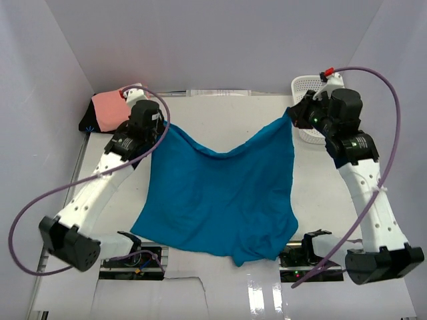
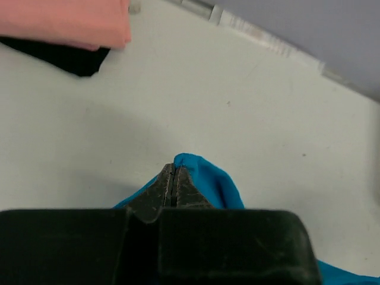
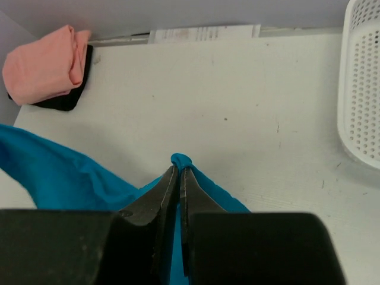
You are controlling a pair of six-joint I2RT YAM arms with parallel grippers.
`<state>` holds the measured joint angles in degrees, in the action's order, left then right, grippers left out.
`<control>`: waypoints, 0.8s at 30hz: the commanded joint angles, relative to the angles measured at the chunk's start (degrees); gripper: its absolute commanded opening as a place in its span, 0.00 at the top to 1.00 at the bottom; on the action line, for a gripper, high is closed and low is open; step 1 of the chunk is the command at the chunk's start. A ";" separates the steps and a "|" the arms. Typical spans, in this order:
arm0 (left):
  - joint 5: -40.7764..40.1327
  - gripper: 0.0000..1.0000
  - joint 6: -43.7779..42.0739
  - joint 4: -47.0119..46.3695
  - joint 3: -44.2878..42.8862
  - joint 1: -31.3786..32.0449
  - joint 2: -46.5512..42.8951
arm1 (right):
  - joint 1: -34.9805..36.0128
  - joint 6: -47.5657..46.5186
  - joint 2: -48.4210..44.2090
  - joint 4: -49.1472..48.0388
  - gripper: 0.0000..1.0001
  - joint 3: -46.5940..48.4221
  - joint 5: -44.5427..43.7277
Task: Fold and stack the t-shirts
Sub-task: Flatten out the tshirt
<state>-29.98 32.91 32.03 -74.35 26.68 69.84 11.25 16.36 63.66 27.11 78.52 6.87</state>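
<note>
Now, left gripper (image 2: 173, 170): jaws pressed together on a pinch of the teal shirt (image 1: 220, 200); a small blue fold pokes out past the tips.
Right gripper (image 3: 179, 170): likewise clamped on a pinch of the same shirt, with a blue nub showing just beyond the tips.
Grip points: the shirt's two far corners, one toward the far-left side and one toward the far-right side, well apart.
Teal shirt: strung between the two grippers, its far edge sagging in a shallow dip at the middle. The rest fans out over the middle of the tabletop (image 1: 227, 110), and its near hem reaches the near edge between the arm bases. It is creased, not flat.
Pink shirt (image 3: 44, 65): folded into a compact bundle at the far-left corner, lying on a black cloth (image 3: 59, 102). It sits near the left gripper but does not touch the teal shirt.
Basket (image 3: 362, 89): white mesh, at the far-right corner, just beside the right gripper.
Step in hand: probably spreading the teal shirt ahead of its first fold. The pink one looks done, so this is likely the second shirt.
Next move calls for: both arms travelling together at an even pace, with enough pull between them to take out the sag, then a low, level set-down so the cloth lands smooth.
Watch for: the thin pinches slipping, or the right corner dragging against the basket.
</note>
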 commanded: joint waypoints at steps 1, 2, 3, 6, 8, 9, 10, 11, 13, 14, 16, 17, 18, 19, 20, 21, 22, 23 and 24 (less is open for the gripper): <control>10.54 1.00 3.21 -0.92 -0.45 -5.57 4.93 | -0.26 1.57 3.74 -2.50 0.92 0.93 1.30; 13.60 1.00 3.30 -1.01 -0.27 -8.11 6.43 | -0.26 1.57 5.93 -2.59 0.92 0.76 0.69; 15.46 1.00 3.22 -1.27 -0.27 -9.44 9.32 | -0.35 1.40 7.26 -2.51 0.92 0.93 0.34; 23.61 1.00 3.48 -2.23 -2.20 -15.50 17.21 | -1.05 1.13 13.84 -2.50 0.92 4.16 1.03; 25.23 1.00 3.04 -1.62 -8.51 -17.61 22.59 | -1.84 1.04 21.37 -2.24 0.92 8.20 2.35; 25.84 1.00 2.69 -0.06 -11.75 -18.06 28.97 | -2.28 1.13 24.20 -2.24 0.92 10.92 3.31; 26.02 1.00 2.69 1.00 -15.88 -18.50 32.51 | -3.24 1.22 27.54 -2.07 0.92 17.83 5.32; 27.50 1.00 2.34 3.45 -30.53 -19.89 39.68 | -4.03 1.22 34.45 -0.06 0.92 27.29 7.87; 28.65 1.00 2.25 6.54 -36.51 -20.26 46.80 | -4.73 1.39 41.51 1.09 0.92 38.44 10.33; 29.35 1.00 1.99 8.38 -49.01 -20.96 50.35 | -5.18 1.74 47.99 2.75 0.92 44.12 11.74; 35.37 1.00 1.73 10.85 -60.16 -22.53 58.25 | -5.88 2.88 52.77 3.21 0.92 57.10 15.78; 37.08 1.00 1.72 10.69 -64.22 -23.24 59.95 | -6.06 3.15 55.58 2.95 0.92 59.62 16.32; 38.49 1.00 2.33 9.47 -69.65 -24.03 61.10 | -6.41 3.41 56.13 1.73 0.92 61.21 16.42; 39.98 1.00 3.12 8.32 -70.23 -25.08 61.55 | -6.85 3.59 56.14 0.06 0.92 61.31 17.03; 43.39 1.00 4.26 6.31 -69.45 -27.01 60.94 | -7.20 3.94 54.48 -2.57 0.92 58.01 17.47; 45.16 1.00 6.62 2.37 -65.88 -29.38 60.15 | -7.55 3.86 53.07 -9.47 0.92 55.19 17.91; 46.57 1.00 7.25 0.59 -63.66 -30.44 59.10 | -7.73 3.42 51.15 -13.36 0.92 51.77 18.26; 47.46 1.00 7.35 -1.86 -60.68 -31.41 57.44 | -7.82 2.11 46.52 -17.58 0.92 47.90 18.61; 47.73 1.00 6.48 -9.19 -51.26 -31.77 48.20 | -7.73 1.14 41.25 -25.80 0.92 36.29 19.22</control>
<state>11.66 37.87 34.76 -137.19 -0.86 132.62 3.88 19.18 117.93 21.56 128.62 22.02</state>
